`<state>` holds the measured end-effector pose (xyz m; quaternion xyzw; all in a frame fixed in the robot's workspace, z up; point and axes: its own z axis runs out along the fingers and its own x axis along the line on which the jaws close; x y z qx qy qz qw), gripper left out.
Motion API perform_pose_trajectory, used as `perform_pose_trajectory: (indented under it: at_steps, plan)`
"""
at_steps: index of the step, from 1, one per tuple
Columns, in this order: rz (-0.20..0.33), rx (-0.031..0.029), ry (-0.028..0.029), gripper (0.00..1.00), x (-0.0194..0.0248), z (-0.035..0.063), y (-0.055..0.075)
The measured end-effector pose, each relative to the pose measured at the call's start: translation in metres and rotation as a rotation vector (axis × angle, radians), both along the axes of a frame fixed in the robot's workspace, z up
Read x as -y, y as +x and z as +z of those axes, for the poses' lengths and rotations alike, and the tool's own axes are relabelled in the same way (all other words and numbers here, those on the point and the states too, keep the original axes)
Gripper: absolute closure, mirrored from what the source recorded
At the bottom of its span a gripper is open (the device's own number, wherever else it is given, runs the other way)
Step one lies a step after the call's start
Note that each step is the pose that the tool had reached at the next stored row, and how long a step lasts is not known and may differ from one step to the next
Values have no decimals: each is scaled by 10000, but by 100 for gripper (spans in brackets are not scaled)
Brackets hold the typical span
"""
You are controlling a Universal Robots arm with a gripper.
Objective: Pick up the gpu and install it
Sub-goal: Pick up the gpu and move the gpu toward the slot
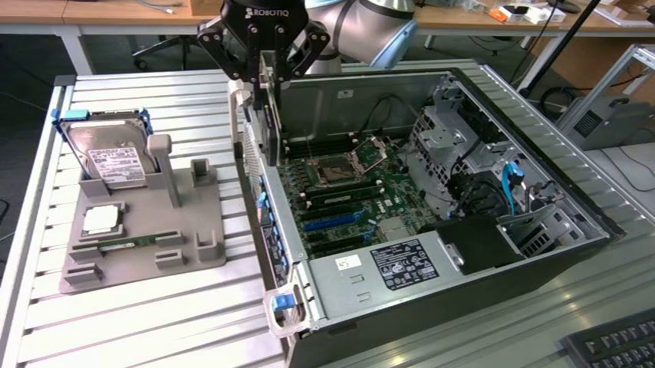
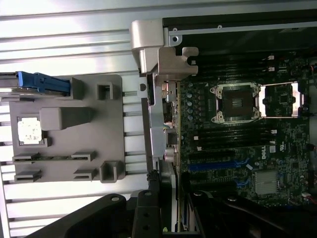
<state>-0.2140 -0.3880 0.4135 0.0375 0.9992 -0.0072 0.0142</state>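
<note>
My gripper [image 1: 266,73] hangs over the rear edge of the open computer case [image 1: 532,264], shut on the top edge of the gpu [image 1: 272,123]. The card hangs upright and edge-on, with its silver bracket toward the case's rear wall and its lower end just above the motherboard [image 1: 343,192]. In the wrist view the gpu [image 2: 166,89] runs away from the gripper [image 2: 168,198], its silver bracket lying along the case edge. Blue expansion slots [image 1: 333,221] [image 2: 213,165] lie on the board beside the card.
A grey fixture tray [image 1: 153,230] stands on the slatted table at the exterior view's left, holding a hard drive [image 1: 113,161], a CPU [image 1: 103,218] and a RAM stick [image 1: 128,243]. A keyboard [image 1: 614,345] sits at the front right corner.
</note>
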Motion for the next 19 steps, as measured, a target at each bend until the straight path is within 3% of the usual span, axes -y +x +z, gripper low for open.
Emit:
perform_pose_trajectory:
  at_steps: [19]
  plan:
    - [0, 0, 0, 73, 0, -2, 56]
